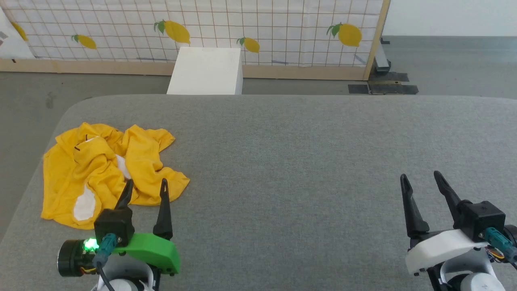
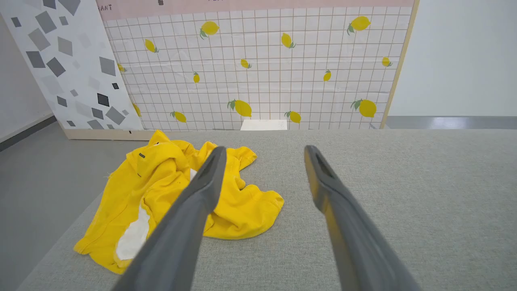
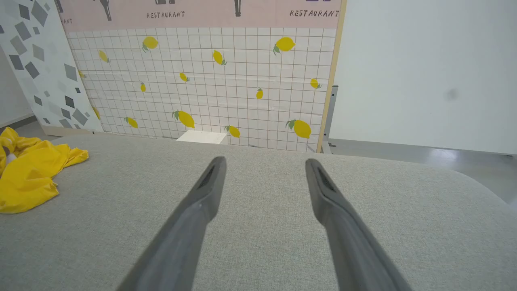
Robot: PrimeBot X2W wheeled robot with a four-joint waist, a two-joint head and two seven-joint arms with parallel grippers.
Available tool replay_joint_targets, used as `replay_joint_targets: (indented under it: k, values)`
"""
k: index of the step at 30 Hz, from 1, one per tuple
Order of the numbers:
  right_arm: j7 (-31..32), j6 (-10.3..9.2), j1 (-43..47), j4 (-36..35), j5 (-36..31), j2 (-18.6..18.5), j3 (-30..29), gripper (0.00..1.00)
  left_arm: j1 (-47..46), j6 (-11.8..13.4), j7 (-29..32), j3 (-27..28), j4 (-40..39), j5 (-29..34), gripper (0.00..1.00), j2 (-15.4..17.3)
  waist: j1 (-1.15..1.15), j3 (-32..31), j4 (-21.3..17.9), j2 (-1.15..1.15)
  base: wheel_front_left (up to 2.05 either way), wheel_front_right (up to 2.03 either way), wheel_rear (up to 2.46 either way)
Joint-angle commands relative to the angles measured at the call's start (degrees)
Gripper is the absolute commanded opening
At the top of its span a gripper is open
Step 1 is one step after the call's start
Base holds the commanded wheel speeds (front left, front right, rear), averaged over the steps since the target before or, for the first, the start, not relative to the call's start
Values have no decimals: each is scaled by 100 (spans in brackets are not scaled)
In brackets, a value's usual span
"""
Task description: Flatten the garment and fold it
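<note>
The garment [image 1: 105,169] is a bright yellow T-shirt with white patches, lying crumpled in a heap at the left end of the grey table [image 1: 307,161]. My left gripper [image 1: 146,185] stands open just in front of the heap's near right corner, nothing between its fingers. In the left wrist view the garment [image 2: 169,194] lies ahead and left of the left gripper [image 2: 264,151], partly behind one finger. My right gripper [image 1: 421,176] is open at the lower right, far from the cloth. In the right wrist view the right gripper [image 3: 264,161] is open over bare table, with the garment [image 3: 28,173] at the left edge.
A white box [image 1: 207,70] stands on the floor beyond the table's far edge. Behind it rises a lemon-printed grid backdrop [image 1: 226,28] on a wooden frame. A grey-patterned panel [image 2: 60,60] leans at the left. The table's left edge [image 1: 24,194] runs close to the garment.
</note>
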Motion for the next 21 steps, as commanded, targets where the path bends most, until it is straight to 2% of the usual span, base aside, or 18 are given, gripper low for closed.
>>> replay_joint_targets:
  k: [1,21]
  values:
    - [-56,-2,99,-42,54,0,-32,100,129,-20,-54,21,-33,-54,100,-7,0,-6,44,0,0,0,0]
    - [-295,-4,182,-26,137,0,-134,100,243,-79,-291,58,-77,-159,100,-12,0,-7,711,0,0,0,0]
